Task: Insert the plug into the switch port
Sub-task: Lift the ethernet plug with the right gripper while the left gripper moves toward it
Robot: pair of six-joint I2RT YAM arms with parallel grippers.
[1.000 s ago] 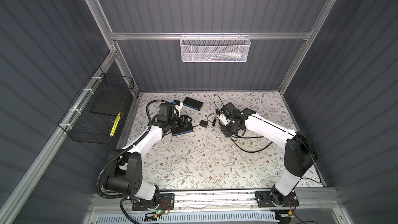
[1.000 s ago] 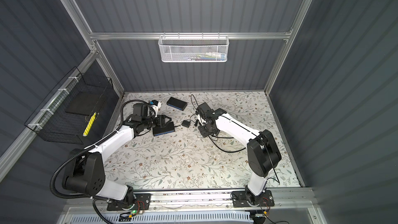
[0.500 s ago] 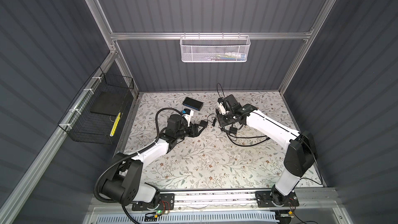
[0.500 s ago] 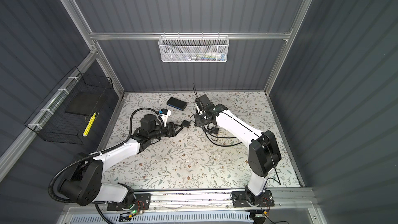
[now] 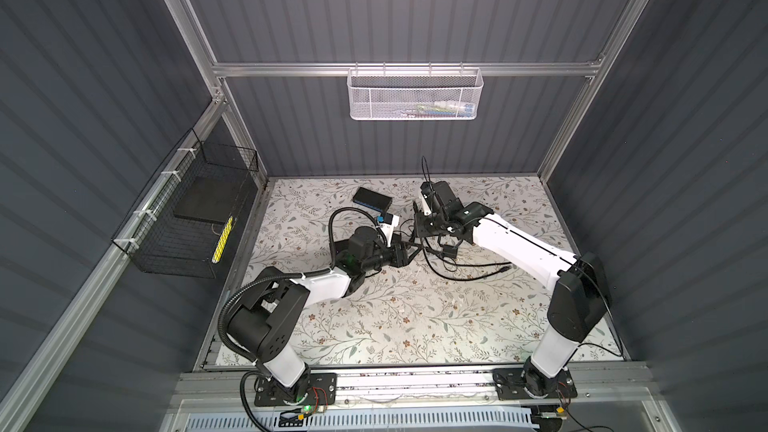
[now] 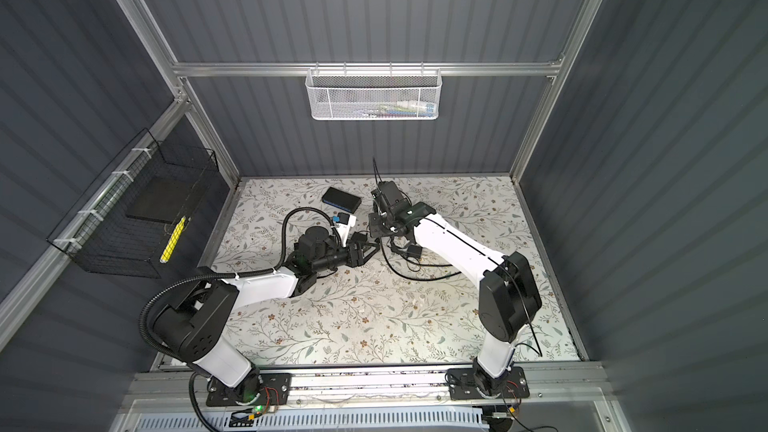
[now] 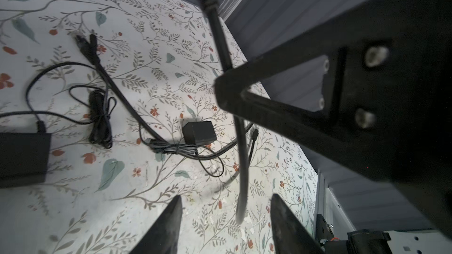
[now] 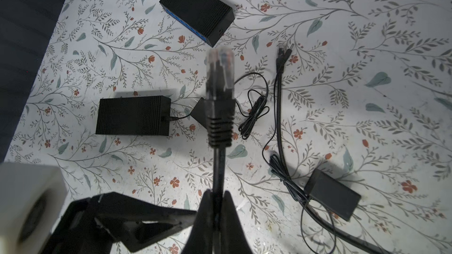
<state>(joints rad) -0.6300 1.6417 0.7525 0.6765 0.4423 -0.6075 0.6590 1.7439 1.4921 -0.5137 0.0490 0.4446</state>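
Right wrist: right pincer (image 8: 217, 194) pinches cable (image 8: 218, 164) below plug (image 8: 219, 76); left pincer (image 7: 227, 197) gapes; switch (image 8: 132, 116) well apart.

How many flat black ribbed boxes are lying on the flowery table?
2. The blue-sided box lies near the back wall. The other box, with a thin cable plugged in, lies nearer the front, mostly covered by the left arm in both top views.

Blurred close-up: plug (image 8: 219, 74); switch ports (image 8: 186, 24) too small to tell.
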